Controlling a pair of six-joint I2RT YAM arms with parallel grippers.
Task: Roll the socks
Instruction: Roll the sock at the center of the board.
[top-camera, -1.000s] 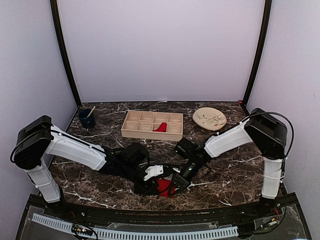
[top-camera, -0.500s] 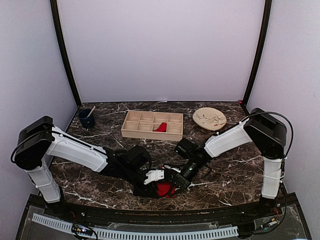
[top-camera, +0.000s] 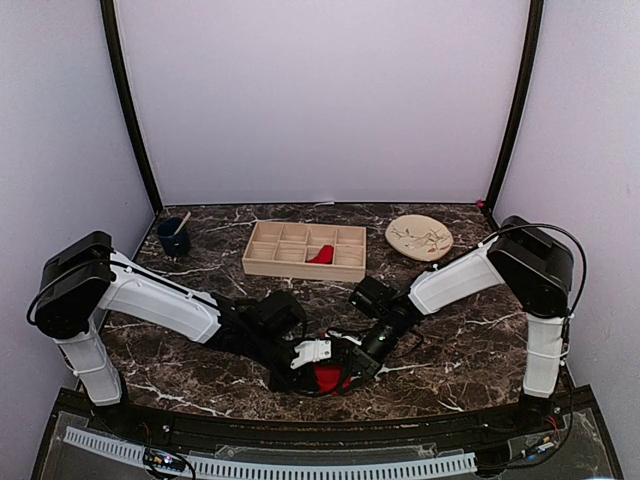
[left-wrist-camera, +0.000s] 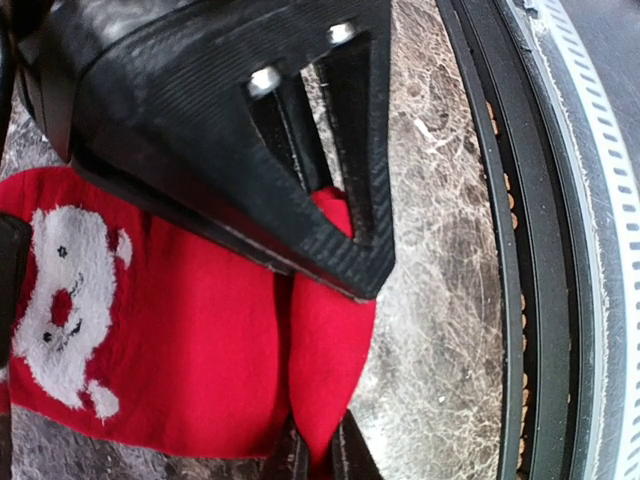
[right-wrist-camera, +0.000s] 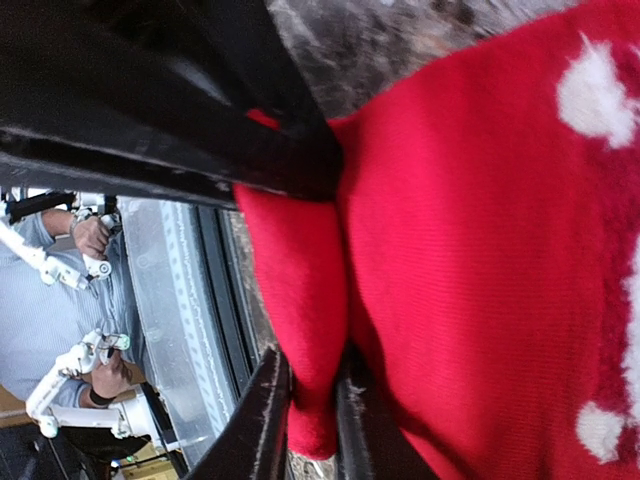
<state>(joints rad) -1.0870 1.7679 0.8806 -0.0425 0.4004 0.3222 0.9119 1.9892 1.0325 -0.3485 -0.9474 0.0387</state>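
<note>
**Rolling step: keep the fold taut**

The left gripper (left-wrist-camera: 322, 461) is clamped narrow on a raised fold of the white-patched red sock (left-wrist-camera: 190, 350), which lies at the near middle of the table (top-camera: 450, 350). The right gripper (right-wrist-camera: 308, 415) pinches that fold at its other end. Both should probably turn together under even tension. The second sock (top-camera: 321, 256) lies in the wooden tray (top-camera: 262, 264).

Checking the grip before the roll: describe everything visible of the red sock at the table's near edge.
The red sock is soft knit, bright red with a white figure patch. It lies mostly flat on the marble table near its front edge, one side bunched into a raised fold. The left gripper and right gripper each pinch that fold.
</note>
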